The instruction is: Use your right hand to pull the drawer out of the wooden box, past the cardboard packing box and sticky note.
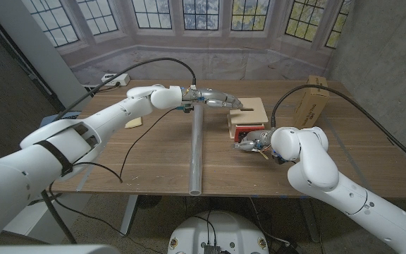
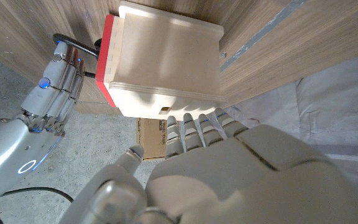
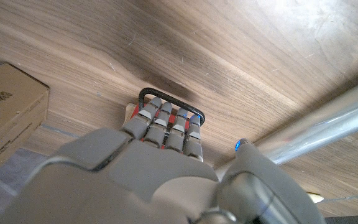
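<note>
The pale wooden box stands right of the table's middle. Its red drawer front faces me and sits close against the box. My right hand is at that front, fingers curled through the black wire handle; the handle and right hand are also in the left wrist view. My left hand reaches over from the left with its fingers stretched out, fingertips over the left part of the box's top. The cardboard packing box lies to the right, the yellowish sticky note far left.
A long metal tube runs from the box's left side to the table's front edge. Black cables cross the table from both arms. A white power strip lies at the back left corner.
</note>
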